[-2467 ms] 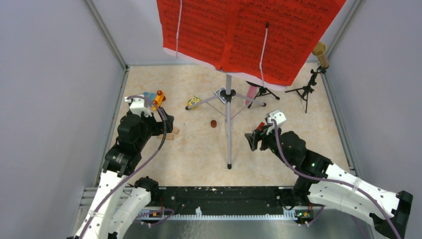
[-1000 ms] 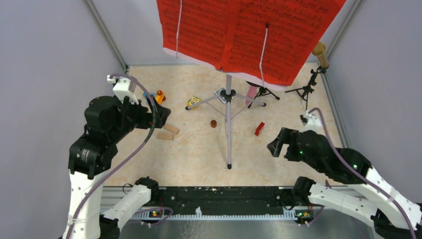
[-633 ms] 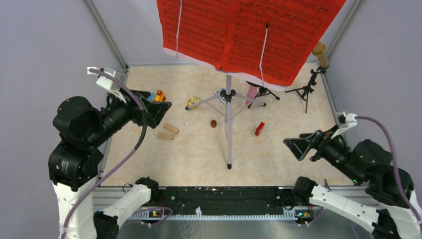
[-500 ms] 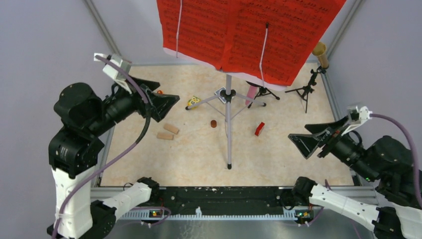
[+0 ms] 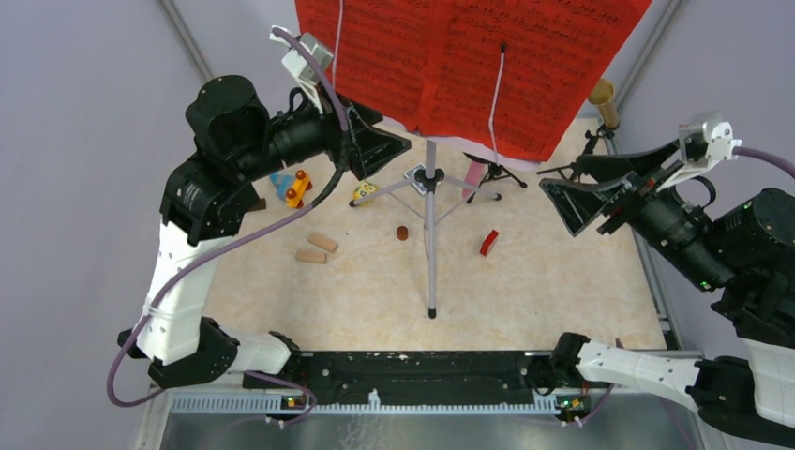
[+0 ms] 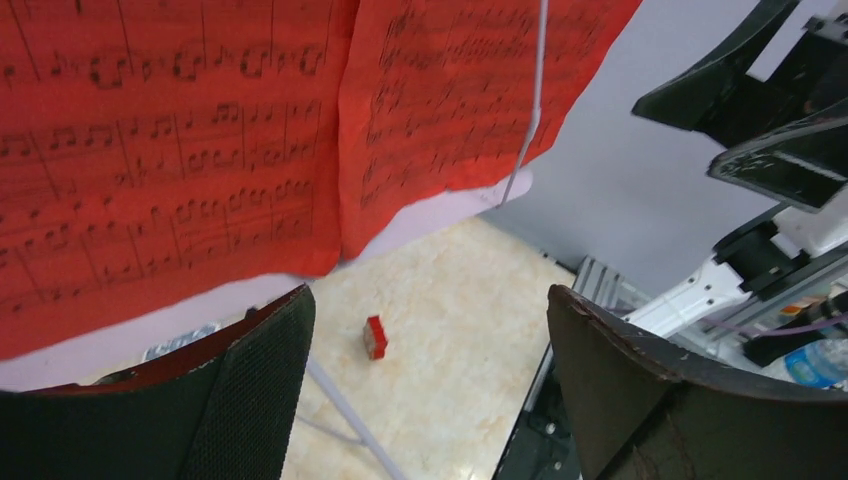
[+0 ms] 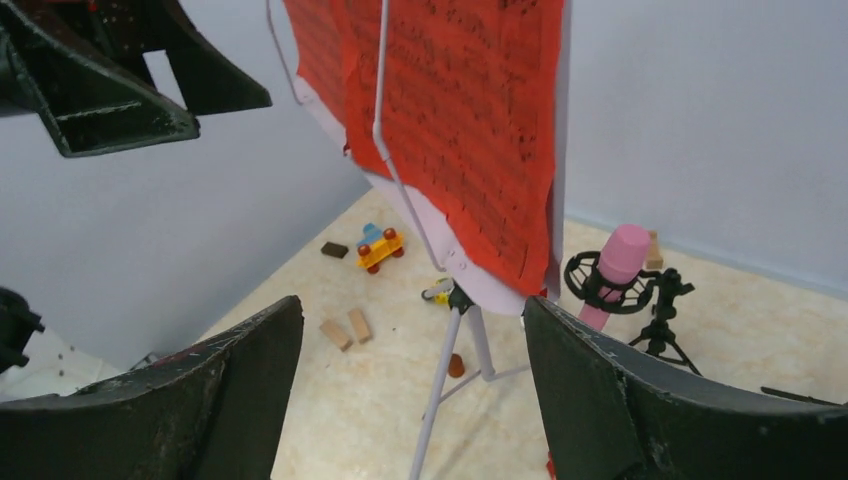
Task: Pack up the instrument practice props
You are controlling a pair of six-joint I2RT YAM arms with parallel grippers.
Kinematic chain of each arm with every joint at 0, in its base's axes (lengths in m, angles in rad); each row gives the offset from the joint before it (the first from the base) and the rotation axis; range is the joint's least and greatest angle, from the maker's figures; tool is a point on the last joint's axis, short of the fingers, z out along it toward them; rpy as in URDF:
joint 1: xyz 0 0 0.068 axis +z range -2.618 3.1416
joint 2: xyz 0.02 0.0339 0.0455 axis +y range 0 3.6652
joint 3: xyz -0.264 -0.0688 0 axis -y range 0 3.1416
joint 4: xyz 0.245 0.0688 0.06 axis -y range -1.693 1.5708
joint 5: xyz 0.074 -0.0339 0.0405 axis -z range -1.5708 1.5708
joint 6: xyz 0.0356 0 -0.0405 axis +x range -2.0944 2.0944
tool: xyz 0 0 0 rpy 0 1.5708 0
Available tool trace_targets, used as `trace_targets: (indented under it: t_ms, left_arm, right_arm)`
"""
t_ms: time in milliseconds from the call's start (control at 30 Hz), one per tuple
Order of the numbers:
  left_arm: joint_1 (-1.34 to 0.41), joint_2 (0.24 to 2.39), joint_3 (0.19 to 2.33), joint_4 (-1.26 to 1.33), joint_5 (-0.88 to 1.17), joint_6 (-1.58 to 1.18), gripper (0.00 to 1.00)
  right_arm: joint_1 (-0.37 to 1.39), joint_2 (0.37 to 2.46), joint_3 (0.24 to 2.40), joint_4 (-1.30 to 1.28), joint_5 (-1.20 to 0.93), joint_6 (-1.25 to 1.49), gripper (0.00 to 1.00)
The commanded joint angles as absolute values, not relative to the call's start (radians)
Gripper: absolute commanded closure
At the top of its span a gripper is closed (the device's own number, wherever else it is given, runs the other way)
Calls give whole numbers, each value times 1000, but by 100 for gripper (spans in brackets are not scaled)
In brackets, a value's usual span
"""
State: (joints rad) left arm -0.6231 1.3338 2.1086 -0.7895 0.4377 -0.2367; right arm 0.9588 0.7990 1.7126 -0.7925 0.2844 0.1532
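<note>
While red sheet-music pages (image 5: 469,66) stand high atop silver tripod pole (image 5: 430,234), left gripper (image 5: 389,131) flanks left edge, right gripper (image 5: 562,176) right edge; both spread wide, empty.

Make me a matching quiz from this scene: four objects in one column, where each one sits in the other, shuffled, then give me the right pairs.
Things:
1. red sheet-music pages
2. pink microphone
3. gold microphone
4. two wooden blocks

Places, as seen in the top view:
A. lying on the floor, left of the silver pole
B. far right corner, on a black tripod
C. up on the stand's tray
D. just right of the pole, partly hidden under the pages

Pairs: 1-C, 2-D, 3-B, 4-A
</note>
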Motion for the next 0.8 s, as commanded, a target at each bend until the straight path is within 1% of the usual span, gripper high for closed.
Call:
trace_targets:
  t_ms: [0, 100, 200, 400, 600, 767]
  left_arm:
    - [-643, 1342, 2129, -566, 495, -350, 11]
    - [-714, 1391, 2171, -561, 451, -337, 12]
    - [-814, 1434, 2202, -561, 352, -290, 11]
    - [-979, 1491, 2223, -529, 151, -234, 11]
    - [-1040, 1505, 2182, -423, 42, -240, 11]
    - [-1068, 1519, 2174, -378, 10, -238, 10]
  right_arm:
    - [953, 839, 1809, -705, 388, 175, 21]
    - [953, 902, 1910, -746, 416, 193, 23]
    - [953, 973, 2002, -797, 416, 178, 23]
    - [953, 1033, 2082, -826, 441, 110, 23]
    - [953, 1143, 2249, -912, 452, 44, 25]
    - [953, 1186, 2306, -924, 431, 5, 25]
